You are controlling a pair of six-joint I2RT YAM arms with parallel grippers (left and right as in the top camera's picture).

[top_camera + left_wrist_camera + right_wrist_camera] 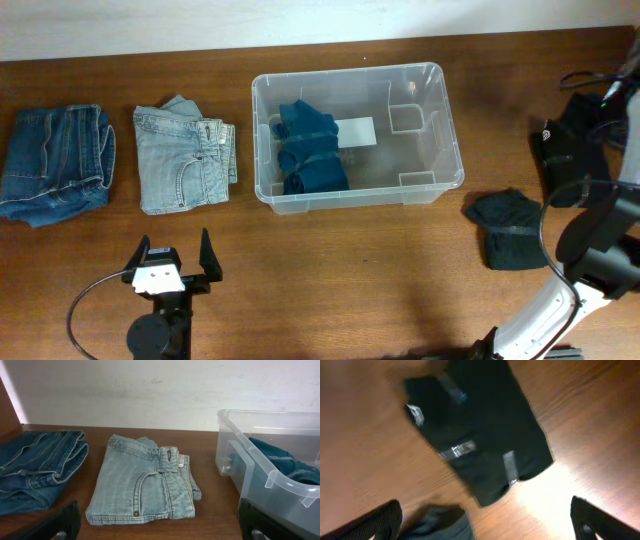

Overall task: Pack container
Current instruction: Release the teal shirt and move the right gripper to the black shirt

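The container [445,175] is a clear plastic tub at the table's middle back, with a white label [355,131] on its base. Folded teal clothes [310,150] lie in its left half. In the left wrist view its rim [270,480] is at the right, with the teal clothes [280,457] inside. My left gripper [175,245] stands open in front of folded light-blue jeans [185,155], holding nothing. My right gripper [490,525] is open above a black folded garment [480,440] bound with tape strips. A blurred dark item [440,522] lies low between its fingers.
Dark-blue folded jeans [55,160] lie at the far left. A black bundle [510,240] sits right of the tub and more black clothing [575,145] behind it. My right arm [600,255] rises at the right edge, with cables near the back right corner.
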